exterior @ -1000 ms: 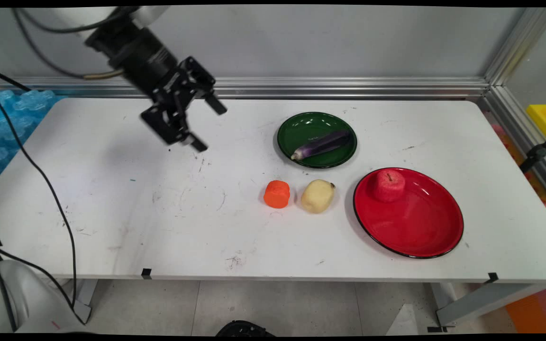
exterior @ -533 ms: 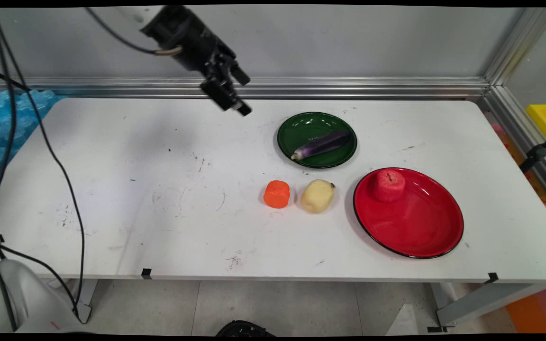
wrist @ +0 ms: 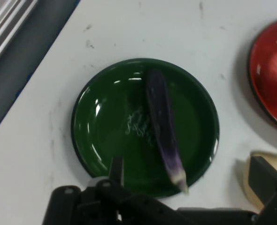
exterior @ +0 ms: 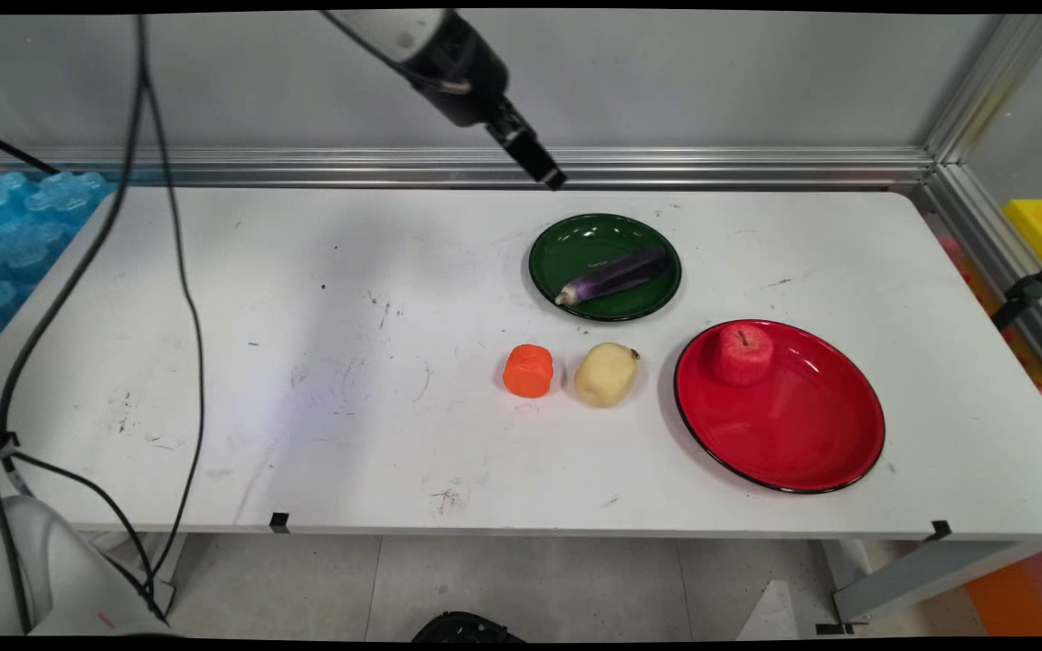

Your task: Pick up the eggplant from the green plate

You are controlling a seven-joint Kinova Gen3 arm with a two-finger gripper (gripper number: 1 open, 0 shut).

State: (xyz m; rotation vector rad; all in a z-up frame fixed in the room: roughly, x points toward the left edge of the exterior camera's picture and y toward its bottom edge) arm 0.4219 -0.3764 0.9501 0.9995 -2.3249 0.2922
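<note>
The gripper's [wrist: 190,176] two black fingers [wrist: 265,180] stand well apart with nothing between them; one shows as a thin tip over the near rim of the green plate [wrist: 96,140], the other as a dark block by a pale yellow potato [wrist: 256,180]. In the hand view the gripper looks straight down on that plate and is nearest to it. A slim purple eggplant [wrist: 162,122] lies across the plate's middle, its pale tip reaching the rim on the gripper's side. It is glossy, long and narrow.

From across the room, the gripper [exterior: 539,167] hangs high above the far edge of the white table [exterior: 304,298], clear of everything, up and to the left of the green plate. Nearer the front, an orange chunk [exterior: 528,371] sits just beside the potato. To their right a red plate [exterior: 810,434] carries a red apple [exterior: 743,354] near its far rim.
</note>
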